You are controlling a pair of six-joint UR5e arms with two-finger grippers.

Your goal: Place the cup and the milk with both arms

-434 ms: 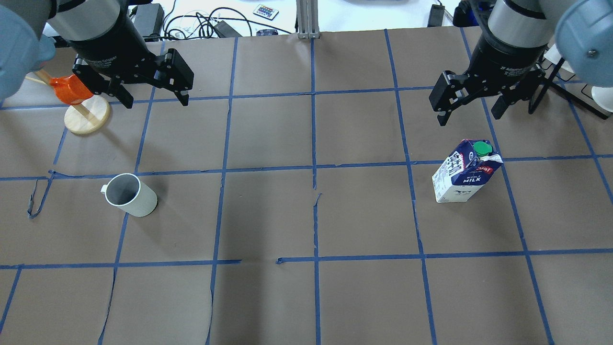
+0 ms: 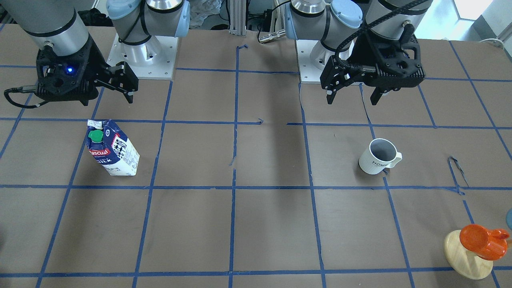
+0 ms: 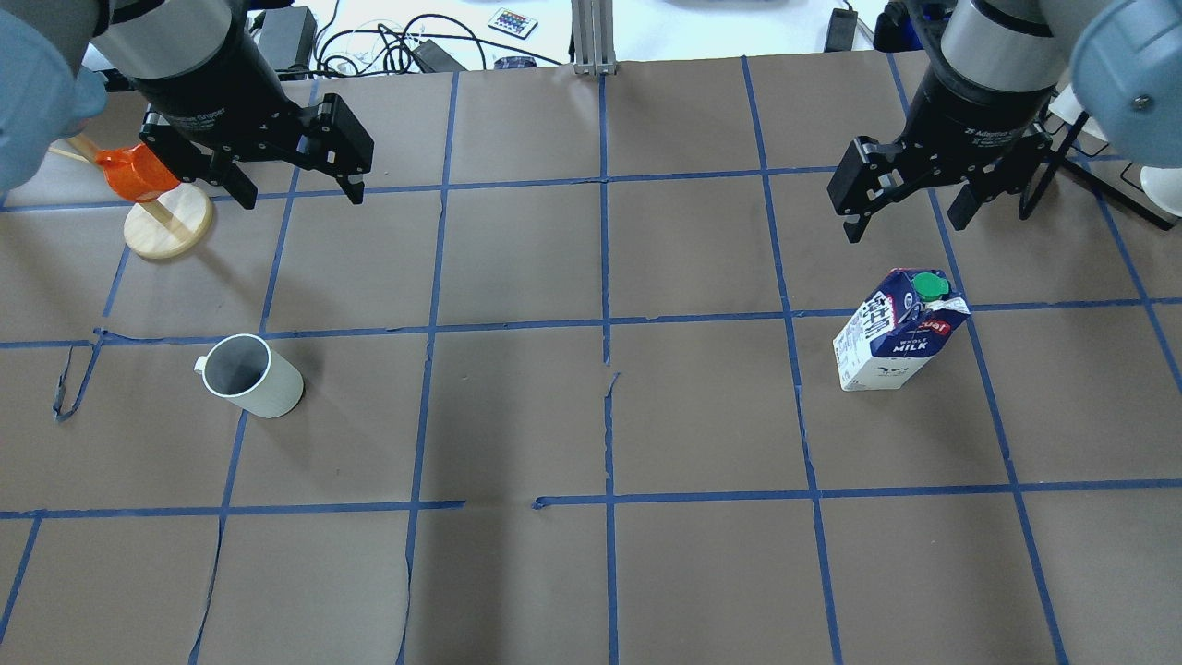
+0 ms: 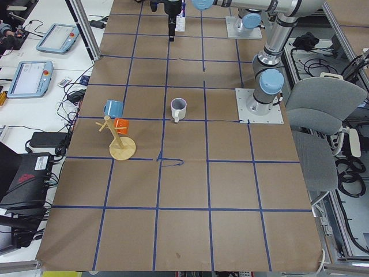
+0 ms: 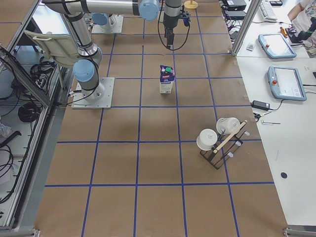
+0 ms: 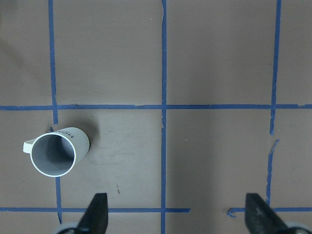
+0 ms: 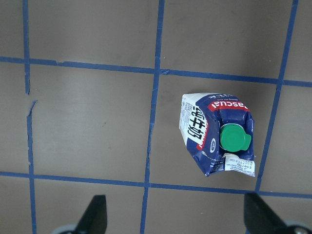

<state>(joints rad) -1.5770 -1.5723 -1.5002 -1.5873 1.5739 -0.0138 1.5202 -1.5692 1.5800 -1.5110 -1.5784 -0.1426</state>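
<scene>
The white cup [image 3: 251, 376] stands upright on the brown table, left of centre, with "HOME" showing in the front-facing view [image 2: 378, 157] and the left wrist view [image 6: 54, 152]. The milk carton [image 3: 898, 331] stands upright on the right, green cap on top, and also shows in the right wrist view [image 7: 219, 134] and the front-facing view [image 2: 112, 148]. My left gripper [image 3: 302, 189] is open and empty, high above the table, beyond the cup. My right gripper [image 3: 905, 226] is open and empty, above and just beyond the milk.
A wooden mug tree [image 3: 166, 222] with an orange mug [image 3: 129, 171] stands at the far left, close to my left gripper. A black cup rack stands at the far right edge. This rack with white mugs [image 5: 219, 138] stands beyond the milk. Blue tape lines grid the table.
</scene>
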